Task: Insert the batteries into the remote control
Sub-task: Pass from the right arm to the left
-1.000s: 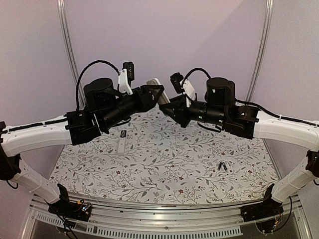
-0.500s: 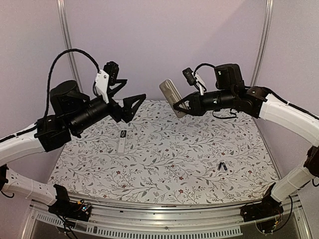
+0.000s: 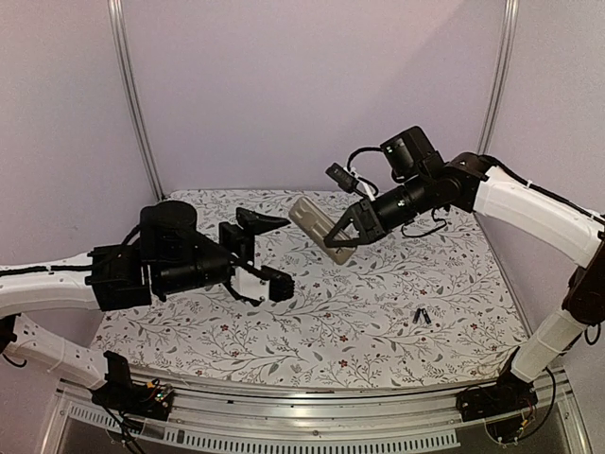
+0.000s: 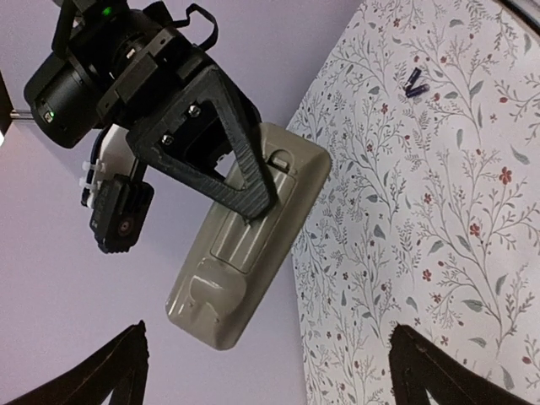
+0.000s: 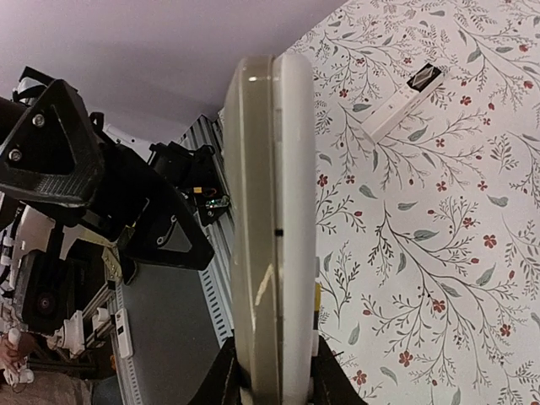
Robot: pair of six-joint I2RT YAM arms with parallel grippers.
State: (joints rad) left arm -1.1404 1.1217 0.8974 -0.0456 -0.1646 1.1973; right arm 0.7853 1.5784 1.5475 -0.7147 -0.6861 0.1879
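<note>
My right gripper (image 3: 346,233) is shut on the near end of the beige remote control (image 3: 318,223) and holds it in the air above the back of the table. In the right wrist view the remote control (image 5: 270,194) shows edge-on between the fingers (image 5: 221,381). My left gripper (image 3: 269,253) hangs high over the left half of the table, open and empty. In its wrist view the remote control (image 4: 253,240) shows its back, well clear of the left gripper (image 4: 268,342). Two small dark batteries (image 3: 422,317) lie on the cloth at the right, and they also show as batteries (image 4: 415,83).
A small white remote (image 5: 403,108) lies flat on the flowered cloth (image 3: 378,284); the left arm hides it from the top camera. Purple walls with metal posts (image 3: 132,104) close in the back and sides. A metal rail (image 3: 312,397) runs along the near edge.
The left gripper has opened wide and let go of the remote control, and its arm has dropped lower over the table. The right arm has drawn back to the right, keeping the remote control.
</note>
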